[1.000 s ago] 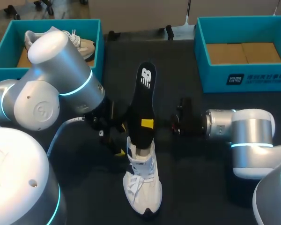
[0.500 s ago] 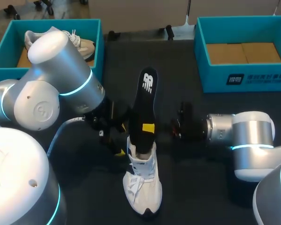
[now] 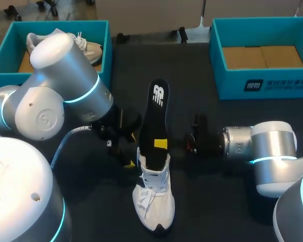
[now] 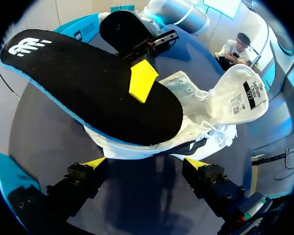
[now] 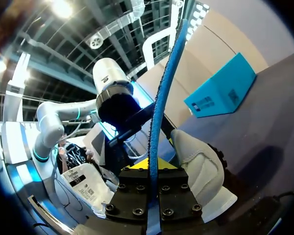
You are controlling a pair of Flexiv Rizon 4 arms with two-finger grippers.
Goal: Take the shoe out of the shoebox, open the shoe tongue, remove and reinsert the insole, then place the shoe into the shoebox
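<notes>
A white shoe (image 3: 152, 201) lies on the dark table, toe toward the front edge. A black insole (image 3: 155, 118) with a blue underside stands slanted, its lower end inside the shoe's opening. My right gripper (image 3: 160, 143) is shut on the insole just above the shoe. In the right wrist view the insole (image 5: 161, 107) shows edge-on between the closed fingers of that gripper (image 5: 154, 171), with the shoe (image 5: 198, 166) beside it. My left gripper (image 3: 130, 149) stands open at the shoe's heel; in its own view that gripper (image 4: 147, 164) has the shoe (image 4: 206, 112) and insole (image 4: 88, 88) just ahead of it.
A teal box (image 3: 2, 55) at the back left holds another light shoe (image 3: 88, 48). A second teal box (image 3: 219, 60) at the back right shows a bare cardboard bottom. My left arm's large elbow (image 3: 60, 85) hangs over the left side of the table.
The insole has sunk lower, deeper into the shoe, with my right gripper moving down along with it. The left gripper has kept still.
</notes>
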